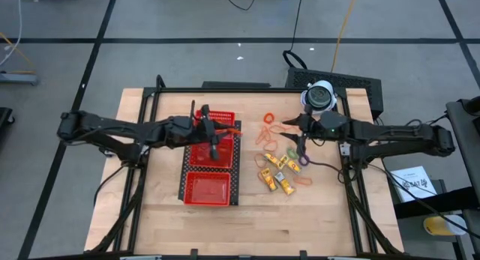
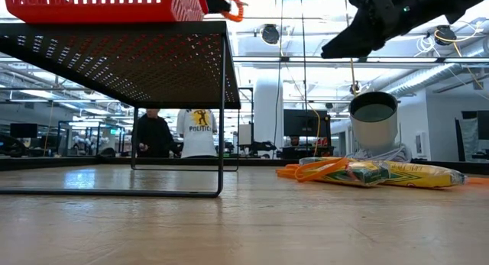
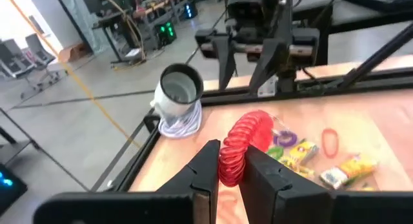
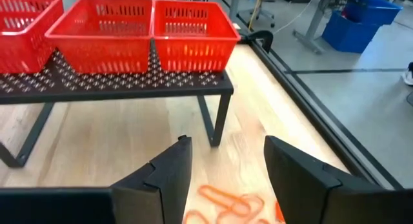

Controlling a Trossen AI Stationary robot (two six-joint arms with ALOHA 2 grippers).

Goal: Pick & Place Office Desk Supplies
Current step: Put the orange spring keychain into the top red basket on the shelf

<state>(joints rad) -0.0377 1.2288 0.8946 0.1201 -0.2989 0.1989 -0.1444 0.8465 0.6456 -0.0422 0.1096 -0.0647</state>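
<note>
Red coil [image 3: 240,146] sits pinched in your left claw [image 3: 229,175] over the tray [image 1: 196,187]; lower before release. Right claw [image 4: 222,179], wide and empty, hangs above the orange bands [image 4: 226,201] right of the tray; descend straight.

Three red baskets [image 4: 148,33], perhaps five yellow packets [image 1: 279,174], one dome [image 1: 320,96].

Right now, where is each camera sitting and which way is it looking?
High view: above the table, looking straight down; both arms show.
Low view: at tabletop height, looking across; an arm overhead.
Left wrist view: on the left arm, over the tray; left end effector holds a red coil.
Right wrist view: on the right arm, facing the tray; open right end effector.
Shared: the orange bands.
</note>
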